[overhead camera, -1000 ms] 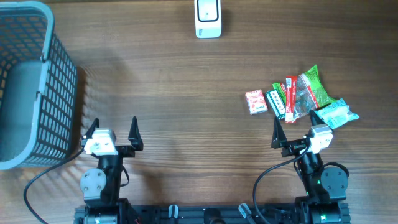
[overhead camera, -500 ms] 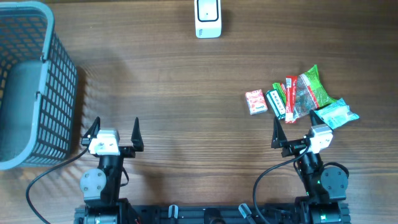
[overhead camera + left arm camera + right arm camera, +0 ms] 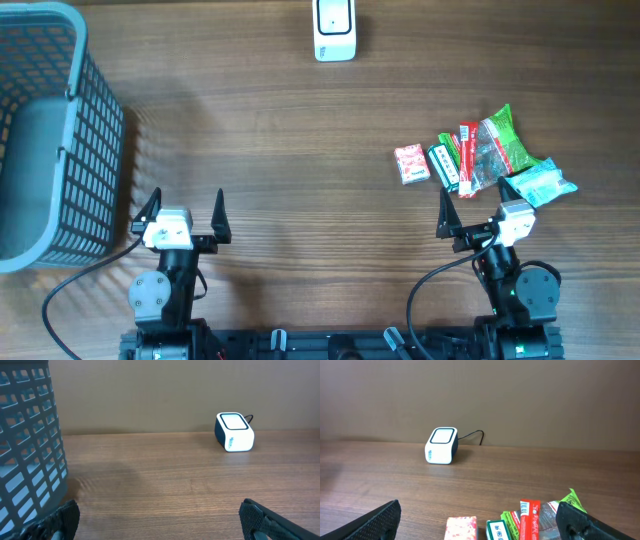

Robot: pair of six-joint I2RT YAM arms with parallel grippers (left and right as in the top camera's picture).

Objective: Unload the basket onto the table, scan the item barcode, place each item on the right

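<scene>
Both left fingers [image 3: 218,215] and right fingers [image 3: 443,215] gape empty; snack packets [image 3: 480,155] lie just ahead of the right pair.

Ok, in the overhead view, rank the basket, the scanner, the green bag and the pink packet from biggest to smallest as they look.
1. The basket, by far.
2. The green bag and the scanner look about alike. The top edge cuts the scanner, so I won't rank them.
3. The pink packet, smallest.
</scene>
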